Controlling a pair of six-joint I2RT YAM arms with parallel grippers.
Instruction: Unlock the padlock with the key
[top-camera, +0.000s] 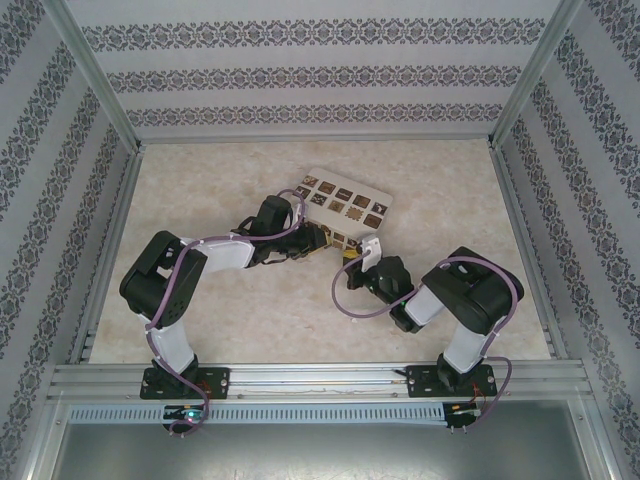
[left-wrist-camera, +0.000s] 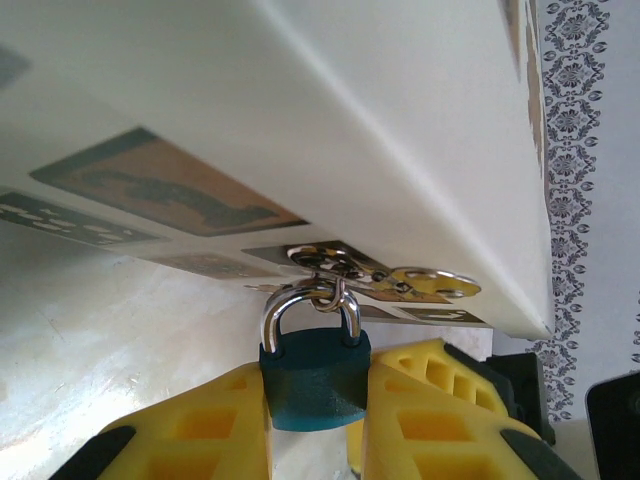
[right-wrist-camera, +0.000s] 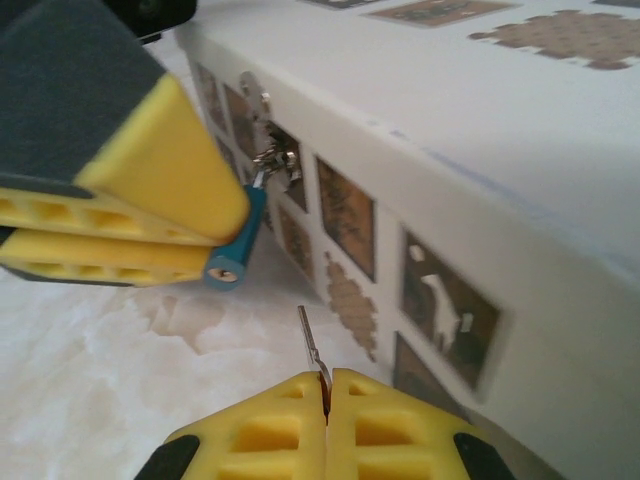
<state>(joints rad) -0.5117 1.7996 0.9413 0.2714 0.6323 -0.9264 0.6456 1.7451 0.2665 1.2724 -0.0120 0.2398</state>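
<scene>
The padlock (left-wrist-camera: 315, 378) has a blue body and a silvery shackle hooked through the latch (left-wrist-camera: 335, 265) on the side of the cream box (left-wrist-camera: 400, 120). My left gripper (left-wrist-camera: 315, 425) is shut on the padlock's body, one yellow finger on each side. In the right wrist view the padlock (right-wrist-camera: 243, 238) sticks out from the left gripper's fingers (right-wrist-camera: 150, 180), its keyhole end facing my right gripper (right-wrist-camera: 326, 388). That gripper is shut on the key (right-wrist-camera: 311, 342), whose thin blade points up toward the padlock, a short gap away. From above, both grippers (top-camera: 320, 241) (top-camera: 351, 266) meet at the box's near edge.
The cream box (top-camera: 345, 205) with dark brown patterned squares lies at mid-table, just behind the grippers. The marbled tabletop (top-camera: 220, 180) is bounded by patterned cloth walls (top-camera: 60, 150) and metal frame posts. A metal rail (top-camera: 320, 378) carries both arm bases.
</scene>
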